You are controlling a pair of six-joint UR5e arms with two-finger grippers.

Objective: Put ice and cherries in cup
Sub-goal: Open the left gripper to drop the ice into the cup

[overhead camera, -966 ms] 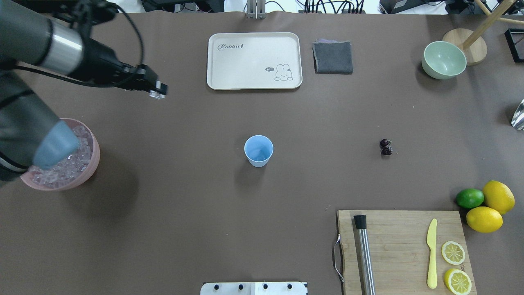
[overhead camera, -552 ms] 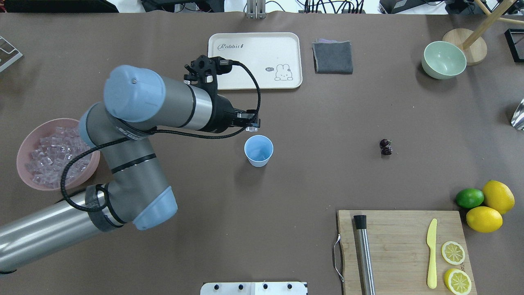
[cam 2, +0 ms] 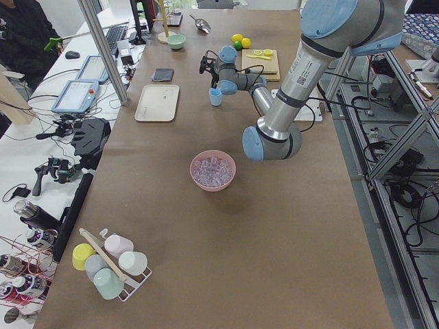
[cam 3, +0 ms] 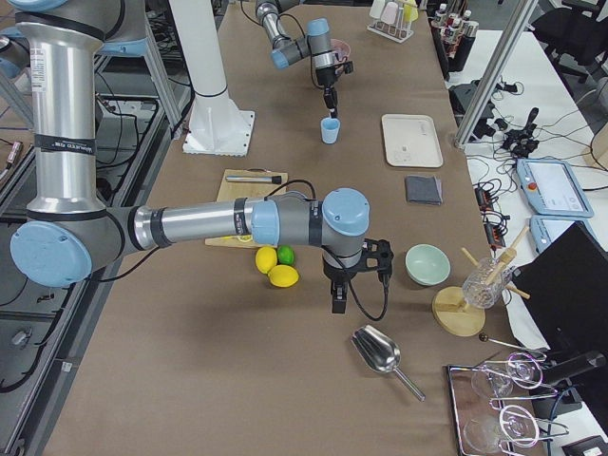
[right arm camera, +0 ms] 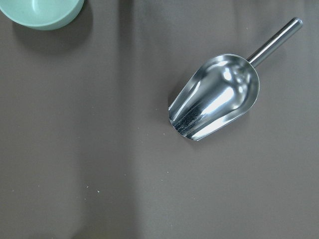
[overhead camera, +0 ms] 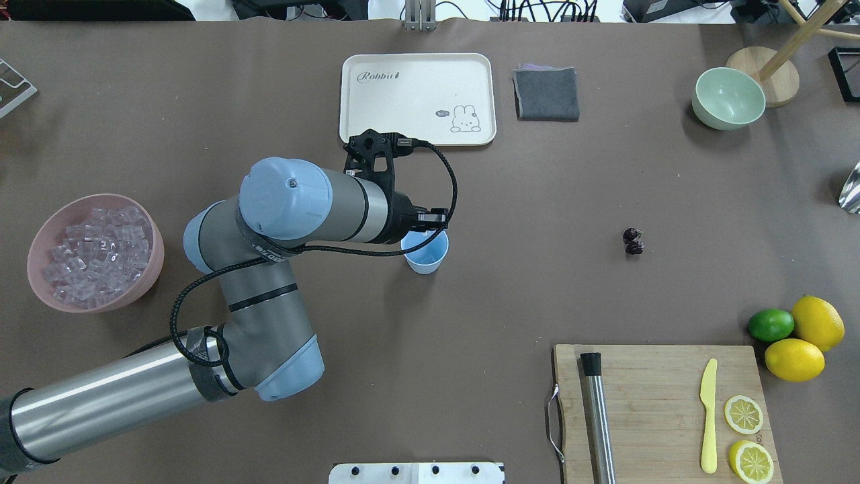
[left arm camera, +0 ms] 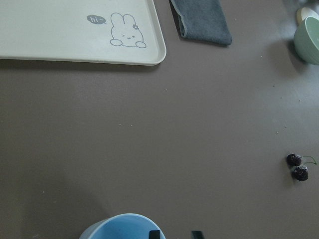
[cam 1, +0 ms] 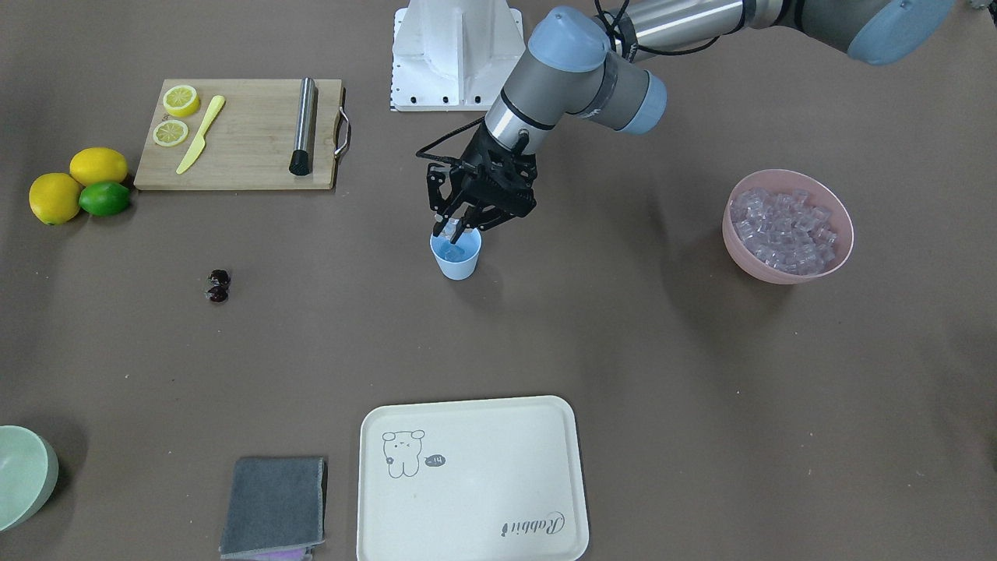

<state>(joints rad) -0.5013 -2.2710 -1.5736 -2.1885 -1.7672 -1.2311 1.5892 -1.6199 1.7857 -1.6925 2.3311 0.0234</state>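
Observation:
The light blue cup (overhead camera: 426, 259) stands upright at the table's middle; it also shows in the front view (cam 1: 457, 263) and at the bottom of the left wrist view (left arm camera: 119, 226). My left gripper (cam 1: 454, 230) hangs just over its mouth, shut on a clear ice cube (cam 1: 449, 228). It shows at the cup's far rim in the overhead view (overhead camera: 435, 227). The rest of the ice (overhead camera: 94, 252) fills the pink bowl (overhead camera: 156, 265) at the left. The dark cherries (overhead camera: 633, 241) lie on the table to the right of the cup. My right gripper (cam 3: 336, 306) shows only in the exterior right view; I cannot tell its state.
A cream tray (overhead camera: 416, 101), a grey cloth (overhead camera: 546, 94) and a pale green bowl (overhead camera: 729, 97) lie at the far side. A cutting board (overhead camera: 662, 403) with a knife, lemon slices and a metal rod is near right, beside lemons and a lime (overhead camera: 771, 325). A metal scoop (right arm camera: 214, 97) lies under the right wrist.
My left arm has swung from beside the pink bowl to the cup, carrying the ice cube, and now holds it over the cup's mouth.

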